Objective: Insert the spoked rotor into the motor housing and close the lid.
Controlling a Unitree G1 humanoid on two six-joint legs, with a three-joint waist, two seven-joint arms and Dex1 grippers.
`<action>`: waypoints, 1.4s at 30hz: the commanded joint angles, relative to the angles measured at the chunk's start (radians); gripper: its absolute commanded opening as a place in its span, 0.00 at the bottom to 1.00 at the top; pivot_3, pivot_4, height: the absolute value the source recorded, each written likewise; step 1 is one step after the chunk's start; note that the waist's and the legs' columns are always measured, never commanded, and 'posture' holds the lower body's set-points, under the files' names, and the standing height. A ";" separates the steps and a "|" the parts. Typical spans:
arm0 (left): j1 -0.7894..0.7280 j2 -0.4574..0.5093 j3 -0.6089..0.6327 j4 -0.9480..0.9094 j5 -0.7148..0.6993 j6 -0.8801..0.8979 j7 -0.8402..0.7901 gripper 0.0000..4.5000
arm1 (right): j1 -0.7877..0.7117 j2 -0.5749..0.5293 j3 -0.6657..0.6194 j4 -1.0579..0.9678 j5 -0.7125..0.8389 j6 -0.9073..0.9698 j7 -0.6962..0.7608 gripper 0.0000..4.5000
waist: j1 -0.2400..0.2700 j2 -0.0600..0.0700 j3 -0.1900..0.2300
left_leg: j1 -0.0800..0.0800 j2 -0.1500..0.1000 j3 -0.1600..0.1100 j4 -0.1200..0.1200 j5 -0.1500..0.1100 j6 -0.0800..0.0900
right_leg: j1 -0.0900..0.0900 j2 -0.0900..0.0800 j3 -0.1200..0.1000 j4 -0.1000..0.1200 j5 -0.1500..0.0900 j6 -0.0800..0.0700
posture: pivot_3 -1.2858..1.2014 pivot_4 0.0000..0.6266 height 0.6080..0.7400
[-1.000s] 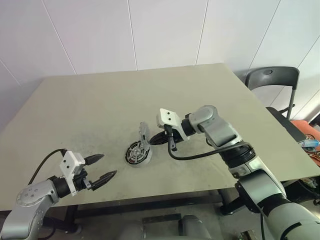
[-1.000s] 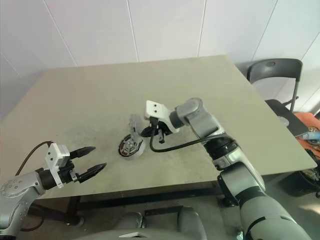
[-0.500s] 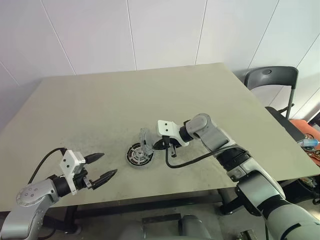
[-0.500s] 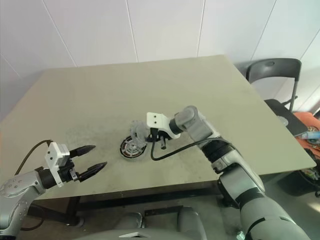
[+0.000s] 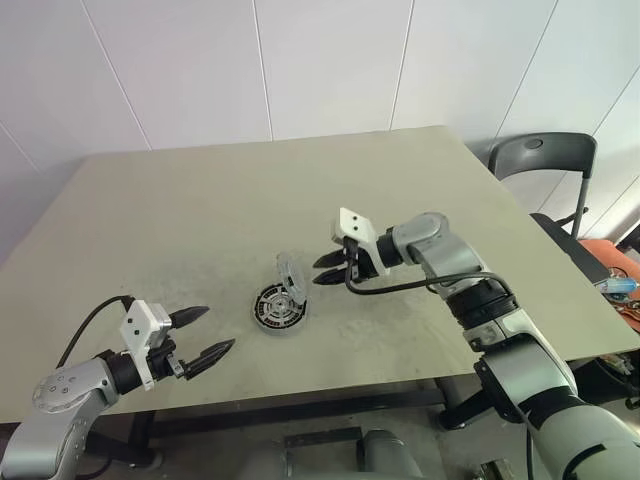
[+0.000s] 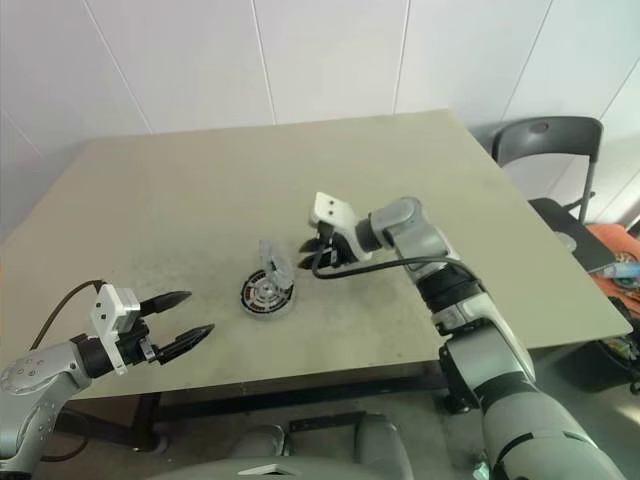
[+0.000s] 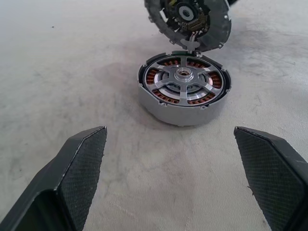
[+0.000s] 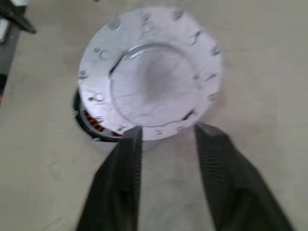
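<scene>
The motor housing (image 7: 183,97) sits on the grey table (image 5: 200,210), near the front-middle, a short round silver cup with a smooth outer wall and a ring of coppery-orange windings showing between dark segments inside its rim. The spoked rotor (image 7: 185,79) lies seated in it: pale silver spokes run from a small central hub out to a thin ring, and the windings show in the gaps between them. The lid (image 8: 150,72) is not closed; it stands tilted on edge, leaning on the housing's far rim. Its outer face is a flat, pale silver disc with a raised inner circle and small notches around the border, while the inner face (image 7: 187,19) shows a dark centre hub with a bit of green. The right gripper (image 5: 332,268) hangs just beside the lid without touching it, its two black fingers a moderate gap apart and holding nothing. The left gripper (image 5: 203,337) hovers over the table's front left edge, well apart from the housing, fingers spread wide and empty.
</scene>
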 commanded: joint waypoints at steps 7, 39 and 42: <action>-0.017 0.015 0.025 -0.024 -0.003 -0.003 0.000 1.00 | -0.051 0.053 0.012 0.073 -0.043 -0.120 -0.064 0.99 | 0.001 0.000 0.000 | -0.001 0.000 0.000 0.000 0.000 0.000 | 0.000 0.000 0.000 0.000 0.001 -0.001 | 0.52 0.00 1.00; -0.030 0.004 0.021 -0.033 -0.001 -0.002 0.027 1.00 | 0.016 0.188 0.139 0.058 -0.081 -0.159 -0.001 0.01 | 0.001 0.000 0.000 | 0.000 0.000 0.000 0.000 0.000 0.000 | 0.000 0.000 0.000 0.000 0.001 -0.001 | 0.52 0.00 1.00; -0.025 0.003 0.025 -0.030 -0.001 -0.006 0.025 1.00 | 0.010 0.187 0.126 0.047 -0.067 -0.152 0.003 0.01 | 0.001 0.000 0.000 | 0.000 0.000 0.000 0.000 0.000 0.000 | 0.000 0.000 0.000 0.000 0.001 -0.001 | 0.52 0.00 1.00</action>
